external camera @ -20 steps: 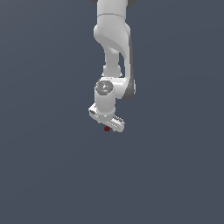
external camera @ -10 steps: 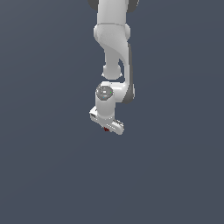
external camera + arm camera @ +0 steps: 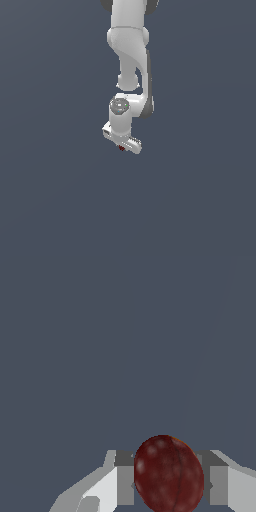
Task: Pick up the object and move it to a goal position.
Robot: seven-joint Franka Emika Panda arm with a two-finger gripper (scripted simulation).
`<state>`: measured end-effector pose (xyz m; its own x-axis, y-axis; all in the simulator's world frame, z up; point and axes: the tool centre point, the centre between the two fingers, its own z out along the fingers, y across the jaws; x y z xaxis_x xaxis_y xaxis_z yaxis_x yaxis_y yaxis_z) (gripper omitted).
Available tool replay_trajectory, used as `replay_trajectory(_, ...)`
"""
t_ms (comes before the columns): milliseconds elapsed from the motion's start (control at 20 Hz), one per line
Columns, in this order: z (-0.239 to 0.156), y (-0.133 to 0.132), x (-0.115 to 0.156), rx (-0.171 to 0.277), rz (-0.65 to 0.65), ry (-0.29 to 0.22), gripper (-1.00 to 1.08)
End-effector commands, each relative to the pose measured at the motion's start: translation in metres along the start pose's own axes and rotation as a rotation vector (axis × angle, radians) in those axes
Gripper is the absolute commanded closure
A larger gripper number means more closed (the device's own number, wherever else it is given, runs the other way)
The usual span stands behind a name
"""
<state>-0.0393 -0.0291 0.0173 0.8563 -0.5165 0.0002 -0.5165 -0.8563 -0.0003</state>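
Observation:
The object [image 3: 168, 474] is a small dark red, mottled roundish lump, and it fills the space between my two fingers in the wrist view. My gripper [image 3: 168, 486] is shut on it, a pad pressing each side. In the exterior view the white arm hangs down from the top middle. There the gripper [image 3: 121, 147] points downward, and only a red speck of the object [image 3: 121, 148] peeks out beneath the hand.
A plain dark grey-blue surface [image 3: 50, 190] fills both views. No other objects, containers or edges show.
The hand has shifted very slightly downward in the exterior view over the last second. The grip has closed on the object.

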Motion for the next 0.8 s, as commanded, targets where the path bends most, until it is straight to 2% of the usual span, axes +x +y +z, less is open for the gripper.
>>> replay_trajectory(0, -0.001, -0.001, 0.000, 0.000, 0.000, 0.000, 1.08)
replay_trajectory(350, -0.022, -0.019, -0.001, 0.000, 0.000, 0.000, 1.08)
replay_trajectory(750, -0.075, -0.064, -0.003, -0.001, 0.000, 0.001, 1.08)
